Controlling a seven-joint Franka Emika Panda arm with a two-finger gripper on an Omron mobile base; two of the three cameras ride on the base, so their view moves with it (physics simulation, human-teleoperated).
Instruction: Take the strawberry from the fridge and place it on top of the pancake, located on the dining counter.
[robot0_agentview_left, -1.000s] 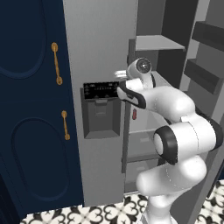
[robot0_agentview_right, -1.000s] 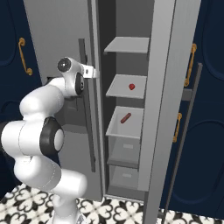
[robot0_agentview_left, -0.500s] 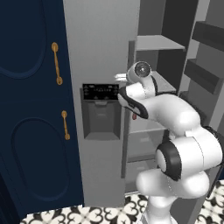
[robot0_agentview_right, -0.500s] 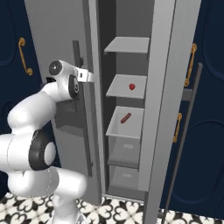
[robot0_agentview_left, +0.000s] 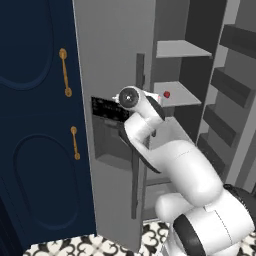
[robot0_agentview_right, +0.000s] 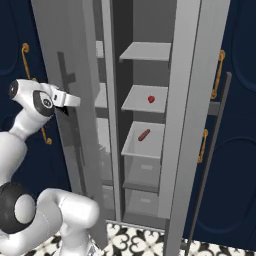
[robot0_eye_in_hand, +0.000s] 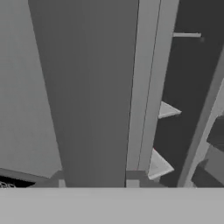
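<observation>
I am keeping my claw (robot0_agentview_right: 66, 106) clenched right at the long dark vertical handle (robot0_agentview_right: 64, 75) of the tall light-grey two-door fridge (robot0_agentview_left: 115, 60). I cannot tell whether the bar is actually lying between the fingers, as the tips are hiding behind the door edge.

The tiny bright red rounded strawberry (robot0_agentview_right: 151, 99) is sitting inside the fridge on the grey middle shelf (robot0_agentview_right: 132, 105), toward the back and right of that shelf, with nothing touching it. On the shelf below, a small reddish-brown elongated item (robot0_agentview_right: 144, 134) is lying well apart from it.

I am judging the fruit to be very light, soft and easily bruised, with a rounded skin that could roll or squirt out of a hard pinch. I am planning to take it across its widest part, fingers level and low, closing only gently.

Room for moving is looking narrow. The left door (robot0_agentview_right: 75, 60) is standing beside my hand, the right door (robot0_agentview_right: 192, 100) is standing open on the far side, and the gap between them is forming a tall, slim slot. The shelf above is hanging fairly close over the fruit, so I am expecting to go in flat and straight, keeping my wrist below that upper shelf and my elbow off the left door's edge.
</observation>
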